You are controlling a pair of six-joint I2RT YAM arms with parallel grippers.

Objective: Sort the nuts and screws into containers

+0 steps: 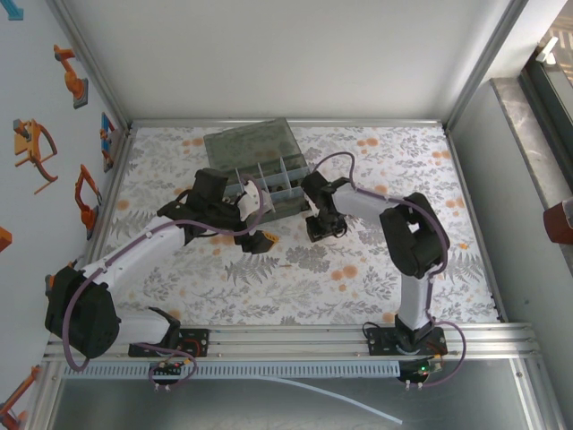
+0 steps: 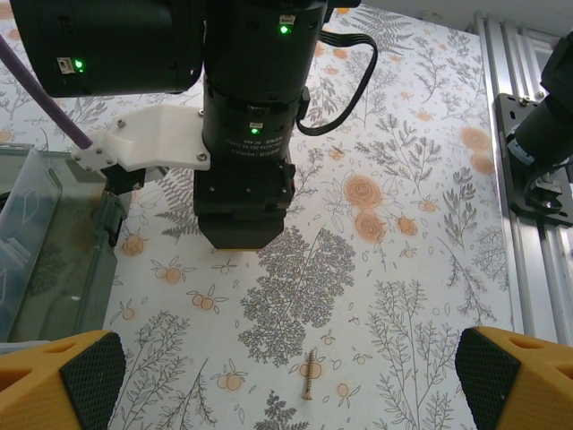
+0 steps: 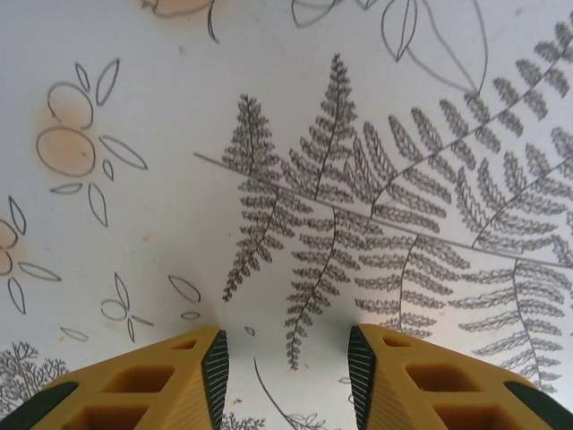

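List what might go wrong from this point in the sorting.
1. The thin pointed screw lies flat on the floral tablecloth ahead of the wide-open left tool; a grasp may well skid it away.
2. The right tool, open and low over bare cloth, sits near the left one beside the smoky-grey plastic organiser box; the arms could bump each other or the box.

Robotics lab — aluminium-extrusion frame (image 1: 295, 339) around table (image 1: 358, 287).

Organiser box (image 2: 40, 224) cut off by left edge; compartment contents too blurred to tell.
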